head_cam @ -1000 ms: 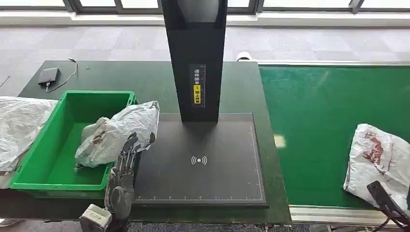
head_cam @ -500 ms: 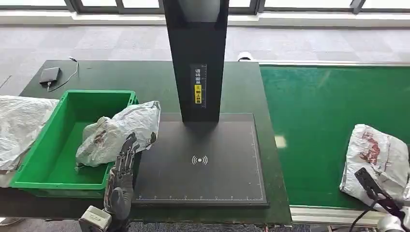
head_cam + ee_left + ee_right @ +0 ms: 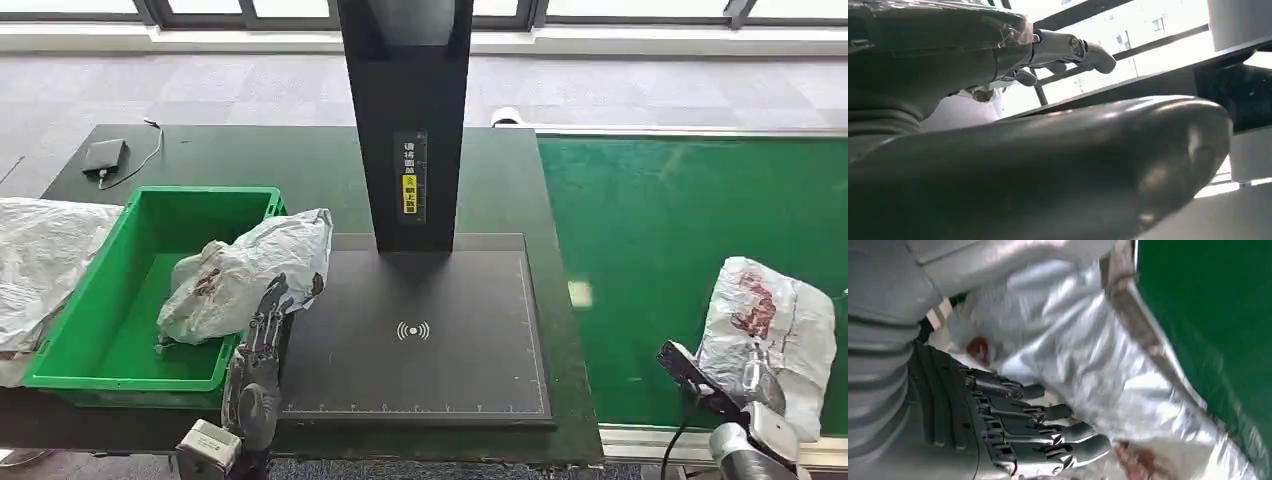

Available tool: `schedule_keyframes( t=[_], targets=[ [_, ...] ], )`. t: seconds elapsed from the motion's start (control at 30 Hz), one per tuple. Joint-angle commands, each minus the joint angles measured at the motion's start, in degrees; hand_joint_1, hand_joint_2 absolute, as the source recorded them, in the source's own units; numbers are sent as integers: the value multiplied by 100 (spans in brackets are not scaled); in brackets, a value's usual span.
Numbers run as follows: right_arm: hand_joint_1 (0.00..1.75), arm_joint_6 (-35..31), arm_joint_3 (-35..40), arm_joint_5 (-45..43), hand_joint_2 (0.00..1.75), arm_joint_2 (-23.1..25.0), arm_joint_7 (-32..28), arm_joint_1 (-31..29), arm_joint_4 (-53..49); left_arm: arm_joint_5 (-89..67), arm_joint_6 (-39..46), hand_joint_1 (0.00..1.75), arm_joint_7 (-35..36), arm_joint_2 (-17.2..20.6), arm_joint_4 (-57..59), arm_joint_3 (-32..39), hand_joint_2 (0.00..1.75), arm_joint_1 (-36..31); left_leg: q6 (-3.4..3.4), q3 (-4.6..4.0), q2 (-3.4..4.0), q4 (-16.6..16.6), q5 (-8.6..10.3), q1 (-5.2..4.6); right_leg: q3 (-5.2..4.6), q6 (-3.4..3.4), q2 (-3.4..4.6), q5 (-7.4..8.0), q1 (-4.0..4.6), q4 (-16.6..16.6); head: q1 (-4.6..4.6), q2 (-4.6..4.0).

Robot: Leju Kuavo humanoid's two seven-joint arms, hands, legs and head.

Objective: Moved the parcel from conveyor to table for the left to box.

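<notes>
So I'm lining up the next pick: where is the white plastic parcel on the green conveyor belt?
In the head view the white plastic parcel lies on the green conveyor belt at the far right, by its near edge, with the right hand at it.

R robot hand [image 3: 1013, 432] fingers against silver parcel [image 3: 1088, 360], green conveyor [image 3: 1213, 315] beside.

— On the worktop [image 3: 300, 160]?
— Bin [image 3: 100, 330] at left, parcel [image 3: 250, 275] draped over its right wall; scanner pad [image 3: 420, 340] just right of it, post [image 3: 405, 120] behind.
— Farther right?
— Conveyor [image 3: 660, 250]; second parcel [image 3: 775, 330] on its near edge.
</notes>
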Motion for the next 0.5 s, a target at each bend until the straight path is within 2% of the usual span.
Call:
schedule_keyframes(
  t=[0.03, 0.1, 0.13, 0.17, 0.2, 0.23, 0.4, 0.5],
  targets=[
    [0, 961, 456, -134, 175, 74, -48, 51, 467, -21, -116, 0, 66, 83, 370, 135, 0, -187, -3, 12, 2, -12, 2, 5, 14, -8, 0, 4, 7, -16, -2, 0],
    [2, 1077, 473, -131, 175, 58, -58, 32, 523, -20, -107, 0, 65, 76, 401, 131, 0, -186, -3, 15, 6, -13, 2, 7, 17, -8, 3, 5, 8, -19, -2, -2],
    [45, 1272, 501, -169, 175, 41, -121, 96, 469, -20, -114, 0, 65, 77, 391, 146, 0, -176, -2, 16, 7, -6, -1, 7, 18, -6, 5, 2, 8, -14, -2, 0],
    [108, 1277, 491, -177, 175, 29, -119, 125, 480, -20, -114, 0, 65, 80, 388, 150, 0, -174, -6, 19, 6, -16, 4, 8, 19, -7, 4, 7, 8, -24, 0, 0],
    [154, 1431, 508, -188, 175, -4, -122, 176, 498, -16, -124, 0, 63, 97, 351, 167, 0, -171, -2, 22, 7, -8, 0, 7, 23, -4, 6, 2, 8, -20, -2, 0],
    [175, 1527, 503, -217, 175, -51, -99, 227, 486, -7, -151, 0, 67, 119, 343, 180, 0, -185, -4, 23, 1, -17, 6, 10, 26, -7, 0, 7, 11, -32, 0, -2],
    [175, 1628, 474, -314, 175, -180, -203, 393, 445, 8, -190, 0, 85, 133, 363, 214, 0, -214, 5, 47, -4, -8, -3, 11, 47, -2, -6, 4, 12, -37, -2, 0],
    [175, 1282, 444, -515, 175, -162, -383, 302, 279, 21, -181, 0, 96, 89, 240, 259, 0, -114, 11, 51, 2, -6, -4, 11, 58, 2, -1, 5, 12, -40, 0, 0]
  ],
)
